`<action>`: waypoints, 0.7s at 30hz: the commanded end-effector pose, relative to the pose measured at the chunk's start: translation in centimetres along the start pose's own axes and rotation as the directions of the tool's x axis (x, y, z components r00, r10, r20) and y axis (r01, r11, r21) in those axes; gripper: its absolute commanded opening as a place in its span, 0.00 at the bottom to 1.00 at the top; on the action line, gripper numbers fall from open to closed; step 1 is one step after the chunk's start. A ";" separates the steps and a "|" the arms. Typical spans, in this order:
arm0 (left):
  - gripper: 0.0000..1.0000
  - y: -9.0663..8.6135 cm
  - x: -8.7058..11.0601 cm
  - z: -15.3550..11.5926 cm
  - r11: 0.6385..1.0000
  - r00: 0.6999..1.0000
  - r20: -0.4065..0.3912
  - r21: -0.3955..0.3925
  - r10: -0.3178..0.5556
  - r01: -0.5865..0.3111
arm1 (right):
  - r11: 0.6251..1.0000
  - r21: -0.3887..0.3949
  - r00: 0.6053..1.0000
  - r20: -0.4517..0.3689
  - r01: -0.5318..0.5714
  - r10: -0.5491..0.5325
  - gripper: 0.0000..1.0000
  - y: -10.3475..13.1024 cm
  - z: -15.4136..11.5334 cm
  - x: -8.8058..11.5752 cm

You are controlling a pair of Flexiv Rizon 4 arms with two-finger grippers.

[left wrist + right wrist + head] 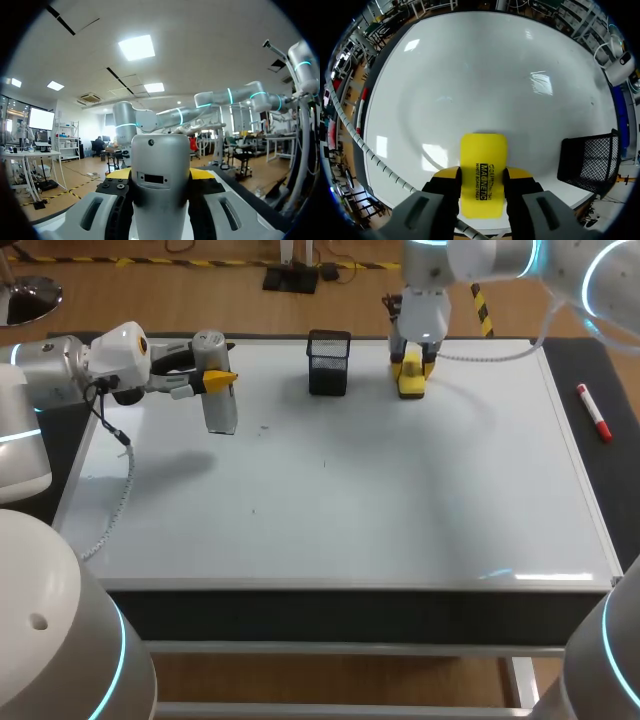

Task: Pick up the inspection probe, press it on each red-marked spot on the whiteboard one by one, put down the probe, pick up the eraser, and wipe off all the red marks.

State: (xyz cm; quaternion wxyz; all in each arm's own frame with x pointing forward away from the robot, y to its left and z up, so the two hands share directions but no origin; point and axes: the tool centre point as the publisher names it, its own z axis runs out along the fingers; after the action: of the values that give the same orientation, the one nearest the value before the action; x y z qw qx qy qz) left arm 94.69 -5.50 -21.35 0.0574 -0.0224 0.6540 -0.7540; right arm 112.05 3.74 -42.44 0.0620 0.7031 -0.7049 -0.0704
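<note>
Right pincer [413,366], clenched on the yellow eraser [483,160], is over the whiteboard [380,500], just right of the black mesh pen cup [329,362]. Left pincer [160,176] grips the silver inspection probe [160,150] left of that cup. Wiping well likely means a flat eraser and even pressure; no red marks show.

Silver-white arms [55,365], cyan rings [588,275], yellow-tipped end effectors [222,380] [412,375].
</note>
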 end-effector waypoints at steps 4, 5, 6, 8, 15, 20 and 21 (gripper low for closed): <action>0.00 0.0 -0.1 0.0 1.000 1.000 -0.002 0.002 0.001 -0.001 | 1.000 0.021 0.999 0.032 -0.023 0.022 1.00 0.6 -1.0 0.9; 0.00 0.0 -0.1 0.0 1.000 1.000 -0.002 0.002 0.001 -0.001 | 0.999 0.020 0.998 0.050 -0.032 0.031 1.00 0.7 -1.4 1.1; 0.00 0.0 -0.1 0.0 1.000 1.000 -0.002 0.002 0.001 -0.001 | 0.999 0.021 0.997 0.063 -0.042 0.041 1.00 0.7 -1.7 1.4; 0.00 0.0 -0.1 0.0 1.000 1.000 -0.002 0.002 0.001 -0.001 | 0.997 0.019 0.992 0.109 -0.072 0.070 1.00 0.7 -2.6 1.9; 0.00 0.0 -0.1 0.0 1.000 1.000 -0.002 0.002 0.001 -0.001 | 0.958 -0.051 0.908 0.307 -0.284 0.285 1.00 0.4 -6.5 4.4; 0.00 0.0 -0.1 0.0 1.000 1.000 -0.002 0.002 0.001 -0.001 | 0.885 -0.174 0.806 0.366 -0.432 0.465 1.00 0.0 -9.0 6.3; 0.00 0.0 -0.1 0.0 1.000 1.000 -0.002 0.002 0.001 -0.001 | 0.869 -0.201 0.786 0.369 -0.452 0.495 1.00 -0.1 -9.5 6.5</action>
State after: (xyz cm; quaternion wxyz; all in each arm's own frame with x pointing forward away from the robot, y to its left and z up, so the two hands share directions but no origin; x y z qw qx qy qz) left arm 94.69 -5.50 -21.35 0.0574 -0.0224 0.6540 -0.7540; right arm 113.74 -1.34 -34.93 -0.0331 0.5382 -0.8216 -0.1850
